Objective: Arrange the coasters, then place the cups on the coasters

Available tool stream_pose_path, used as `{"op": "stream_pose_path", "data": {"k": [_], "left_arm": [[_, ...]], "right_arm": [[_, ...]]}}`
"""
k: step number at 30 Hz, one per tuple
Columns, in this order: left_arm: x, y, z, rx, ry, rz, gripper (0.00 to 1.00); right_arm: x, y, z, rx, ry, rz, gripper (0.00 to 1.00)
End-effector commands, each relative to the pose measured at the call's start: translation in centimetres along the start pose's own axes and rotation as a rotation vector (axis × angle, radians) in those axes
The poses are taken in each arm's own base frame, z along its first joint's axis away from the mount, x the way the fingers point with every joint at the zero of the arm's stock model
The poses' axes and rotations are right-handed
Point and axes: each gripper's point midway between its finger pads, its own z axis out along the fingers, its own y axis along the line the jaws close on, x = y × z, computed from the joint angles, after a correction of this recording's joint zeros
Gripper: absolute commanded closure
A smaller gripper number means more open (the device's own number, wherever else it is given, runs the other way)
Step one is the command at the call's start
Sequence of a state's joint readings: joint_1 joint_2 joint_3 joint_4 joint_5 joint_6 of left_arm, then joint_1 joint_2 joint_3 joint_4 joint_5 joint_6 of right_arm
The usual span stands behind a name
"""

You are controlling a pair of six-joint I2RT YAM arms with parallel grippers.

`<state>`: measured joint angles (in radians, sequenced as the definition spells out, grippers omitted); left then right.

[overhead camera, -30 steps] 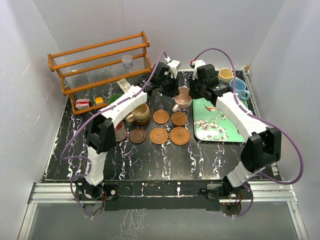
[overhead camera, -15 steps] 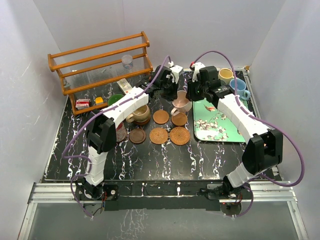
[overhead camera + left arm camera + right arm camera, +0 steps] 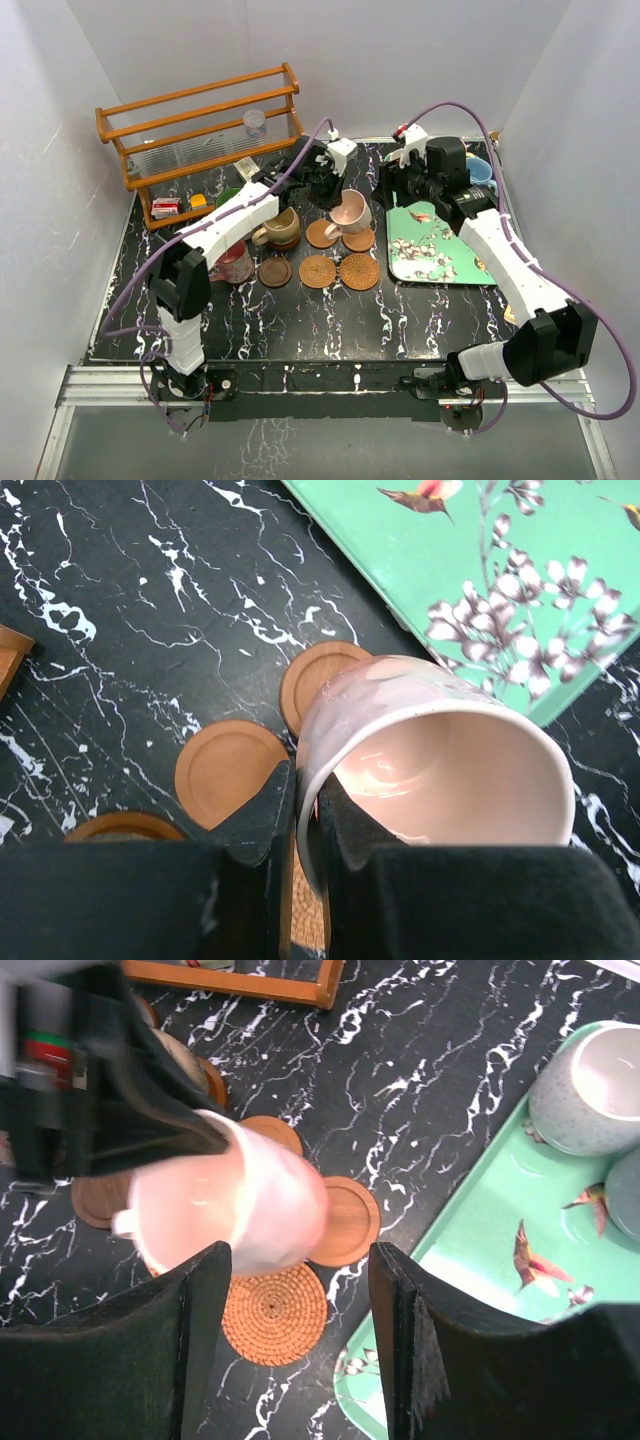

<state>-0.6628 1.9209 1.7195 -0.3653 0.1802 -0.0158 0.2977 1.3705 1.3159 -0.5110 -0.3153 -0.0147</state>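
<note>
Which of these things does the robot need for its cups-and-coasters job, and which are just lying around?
For the job: pink mug, tan mug, grey mug, wooden coasters, wicker coasters.

Just lying about: wooden rack, clear plastic cup, green bird-patterned tray.

White walls (image 3: 400, 50) enclose a black white-veined marble table (image 3: 300, 320) bearing a wooden rack (image 3: 200, 113).

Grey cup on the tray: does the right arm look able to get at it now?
Probably yes. The right pincer is open and empty; the grey cup stands upright on the tray nearby, with nothing between them. The left pincer, holding the pink cup, is on the other side.
</note>
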Motion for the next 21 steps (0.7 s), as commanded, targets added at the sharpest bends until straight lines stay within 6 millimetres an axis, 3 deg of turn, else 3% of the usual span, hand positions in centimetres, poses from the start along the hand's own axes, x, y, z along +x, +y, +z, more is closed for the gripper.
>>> {"op": "stream_pose_path", "data": {"k": [1, 6, 12, 17, 21], "left_arm": [[-5.4, -2.7, -7.5, 0.091, -0.196, 0.067, 1.0], [-3.0, -3.3, -10.4, 0.109, -0.142, 0.124, 1.0], [1.8, -3.5, -13.6, 0.117, -0.037, 0.213, 1.0], [5.3, -2.7, -15.9, 0.083, -0.006, 0.243, 1.0], [8.1, -1.4, -16.6, 0.053, 0.022, 0.185, 1.0]], "right_arm": [[-1.8, -2.0, -2.3, 0.068, -0.107, -0.09, 0.43], [0.4, -6.1, -3.6, 0.222, -0.093, -0.111, 0.37], [4.6, -9.9, -3.8, 0.336, -0.045, -0.14, 0.34], [7.8, -11.5, -4.0, 0.35, -0.037, -0.094, 0.33], [8.1, -12.0, -4.9, 0.371, -0.051, -0.09, 0.3]]}}
